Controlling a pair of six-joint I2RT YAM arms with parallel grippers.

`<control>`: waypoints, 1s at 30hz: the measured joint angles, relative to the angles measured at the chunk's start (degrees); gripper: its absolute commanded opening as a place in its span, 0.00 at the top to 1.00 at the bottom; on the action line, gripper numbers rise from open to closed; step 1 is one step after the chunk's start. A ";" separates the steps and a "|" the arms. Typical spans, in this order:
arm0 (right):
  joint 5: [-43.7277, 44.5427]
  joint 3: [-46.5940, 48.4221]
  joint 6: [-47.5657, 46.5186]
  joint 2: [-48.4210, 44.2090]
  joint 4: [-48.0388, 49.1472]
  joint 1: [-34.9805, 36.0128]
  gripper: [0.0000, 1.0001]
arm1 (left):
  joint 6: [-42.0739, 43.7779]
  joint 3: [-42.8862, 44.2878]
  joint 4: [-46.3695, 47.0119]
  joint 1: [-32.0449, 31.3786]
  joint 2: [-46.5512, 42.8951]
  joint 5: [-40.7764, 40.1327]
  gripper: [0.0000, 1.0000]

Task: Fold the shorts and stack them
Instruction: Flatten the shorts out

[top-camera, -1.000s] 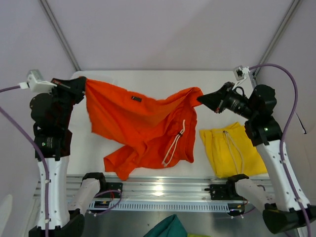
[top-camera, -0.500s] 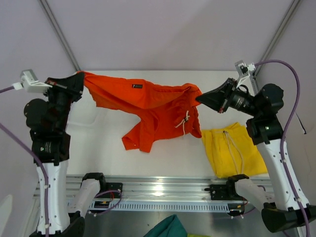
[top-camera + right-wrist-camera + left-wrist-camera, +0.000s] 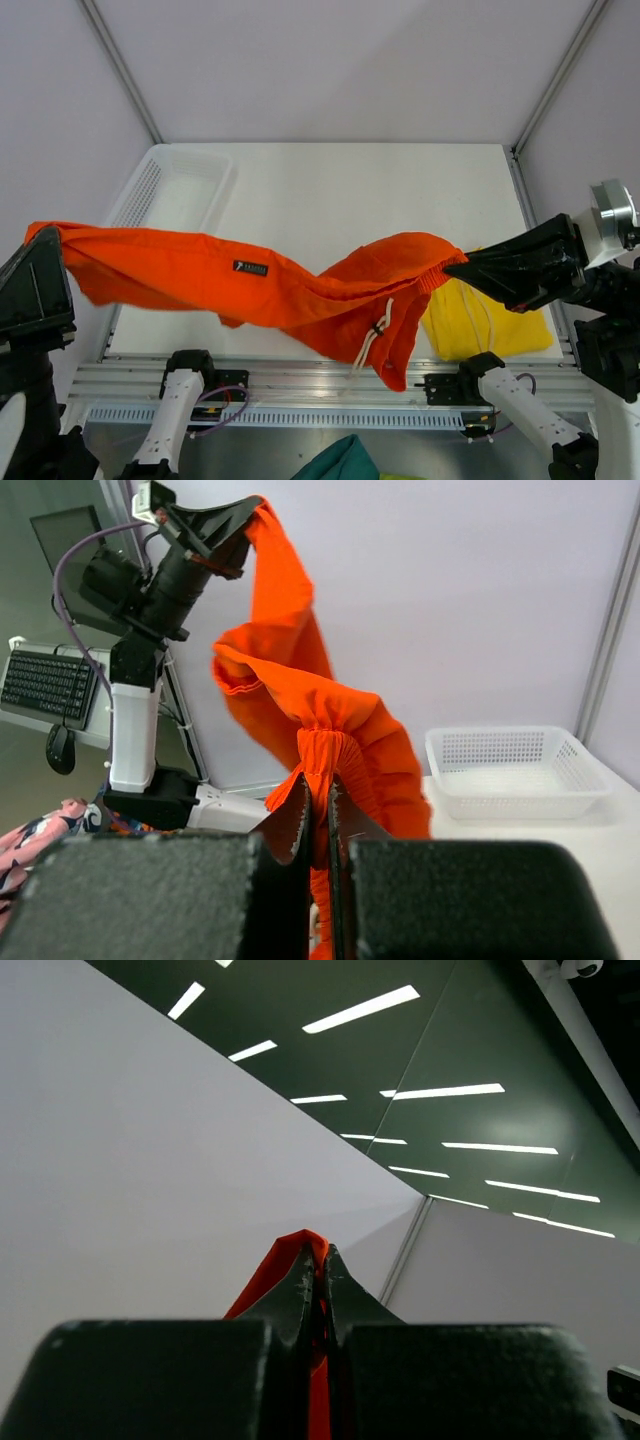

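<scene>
Both arms are raised, with one garment spanning between them.

- Left hand (image 3: 42, 238): fingers together, clamped on one end of the orange shorts (image 3: 250, 285). It sits out past the left edge of the counter (image 3: 350, 190).
- Right hand (image 3: 452, 268): fingers together, clamped on a bunched pinch of the same shorts, close to where the white drawstring (image 3: 375, 335) hangs.
- The orange shorts are off the counter. Their long axis runs left to right between my two hands, roughly along the near edge. The dark label (image 3: 250, 268) faces up. The cloth is twisted toward the right, and a loose lobe droops below my right hand, near the rail.
- The yellow shorts (image 3: 490, 325) lie flat on the counter at the near right, just under and behind my right hand, which partly hides them.
- A white basket (image 3: 180, 180) stands at the far left corner.

Judgement: the open counter lies away from me, beyond the stretched cloth and left of the yellow pair. To lay the shorts down, both hands should travel forward together and keep the span. The right hand is nearer the yellow pair, so the drooping lobe could drag across it.
</scene>
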 measured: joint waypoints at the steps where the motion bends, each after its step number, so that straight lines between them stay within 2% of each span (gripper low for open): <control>1: 0.13 0.59 -0.15 0.39 -0.31 0.00 1.00 | 0.07 0.74 0.15 0.00 0.02 0.00 1.00; 5: 0.04 0.57 0.68 5.64 0.28 -0.76 1.00 | 0.35 -0.04 0.76 0.00 2.86 0.02 1.00; 7: -0.72 -1.44 3.06 10.21 3.89 -2.97 1.00 | 0.44 -2.73 2.12 0.00 6.16 0.28 1.00; 12: -1.16 -15.06 10.14 20.33 14.80 -8.81 1.00 | -0.11 -19.17 10.45 -0.17 16.46 1.57 1.00; 17: 0.79 -29.79 12.94 27.82 18.82 -12.00 1.00 | -0.33 -39.08 14.80 -3.67 28.57 -1.09 1.00; 20: 2.60 -35.91 13.16 30.29 21.51 -13.51 1.00 | -0.85 -46.36 17.07 -6.60 33.14 -3.15 1.00; 25: 6.99 -38.77 12.41 36.83 26.21 -14.95 1.00 | -1.75 -49.03 26.58 -10.32 43.01 -8.07 1.00; 30: 11.13 -35.15 11.02 45.53 27.65 -16.57 1.00 | -2.47 -47.39 33.64 -11.74 52.83 -12.33 1.00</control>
